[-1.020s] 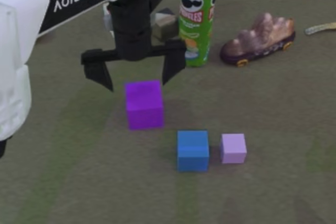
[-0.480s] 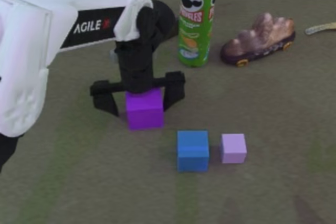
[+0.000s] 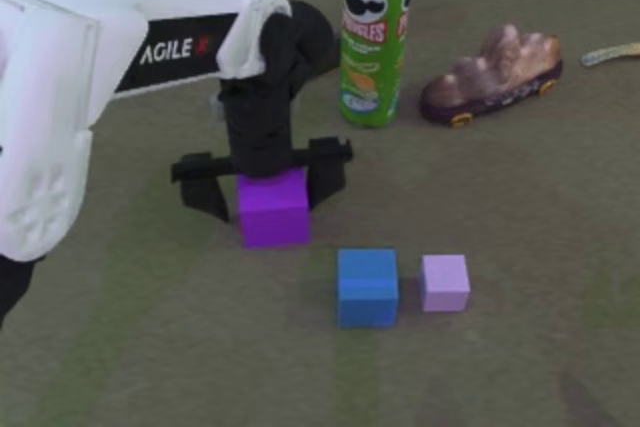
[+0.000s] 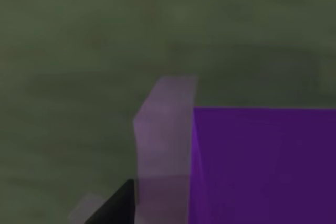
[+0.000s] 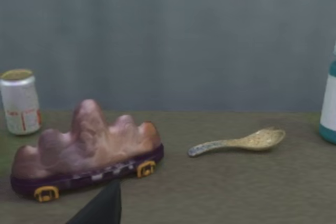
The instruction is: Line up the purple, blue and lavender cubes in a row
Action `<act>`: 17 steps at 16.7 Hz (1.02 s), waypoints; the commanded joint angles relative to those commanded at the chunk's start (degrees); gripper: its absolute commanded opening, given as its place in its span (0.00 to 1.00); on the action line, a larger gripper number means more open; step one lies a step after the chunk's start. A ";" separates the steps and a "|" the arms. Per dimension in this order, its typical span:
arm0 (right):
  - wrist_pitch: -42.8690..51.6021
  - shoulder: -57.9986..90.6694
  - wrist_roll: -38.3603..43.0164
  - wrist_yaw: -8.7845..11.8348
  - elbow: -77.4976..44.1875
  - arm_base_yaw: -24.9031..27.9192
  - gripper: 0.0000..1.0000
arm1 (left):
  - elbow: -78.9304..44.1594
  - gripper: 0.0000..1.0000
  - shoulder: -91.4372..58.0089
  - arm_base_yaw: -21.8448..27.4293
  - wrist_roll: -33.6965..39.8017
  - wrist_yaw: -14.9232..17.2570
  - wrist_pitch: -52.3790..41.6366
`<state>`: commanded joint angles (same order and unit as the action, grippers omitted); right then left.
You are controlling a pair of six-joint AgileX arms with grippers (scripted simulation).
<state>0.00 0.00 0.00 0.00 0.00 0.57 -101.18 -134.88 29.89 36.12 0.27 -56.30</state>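
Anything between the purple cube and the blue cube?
No, the top view shows only bare table between purple cube and blue cube.

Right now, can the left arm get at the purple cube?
Probably yes. The left tool is already down over the purple cube, one finger on each side, and nothing stands between them. The blue cube lies apart.

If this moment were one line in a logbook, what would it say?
left gripper: open, straddling purple cube | blue cube, lavender cube: side by side
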 joint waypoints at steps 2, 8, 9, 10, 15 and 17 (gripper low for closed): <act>0.00 0.00 0.00 0.00 0.00 0.00 1.00 | 0.00 0.55 0.00 0.00 0.00 0.00 0.00; 0.00 0.00 0.00 0.00 0.00 0.00 1.00 | 0.00 0.10 0.00 0.00 0.00 0.00 0.00; 0.00 0.00 0.00 0.00 0.00 0.00 1.00 | 0.00 0.02 0.00 0.00 0.00 0.00 0.00; 0.00 0.00 0.00 0.00 0.00 0.00 1.00 | 0.00 0.00 0.00 0.00 0.00 0.00 0.00; 0.00 0.00 0.00 0.00 0.00 0.00 1.00 | 0.00 0.00 0.00 0.00 0.00 0.00 0.00; 0.00 0.00 0.00 0.00 0.00 0.00 1.00 | 0.00 0.00 0.00 0.00 0.00 0.00 0.00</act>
<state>0.00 0.00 0.00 0.00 0.00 0.57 -101.18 -134.88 29.89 36.12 0.27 -56.30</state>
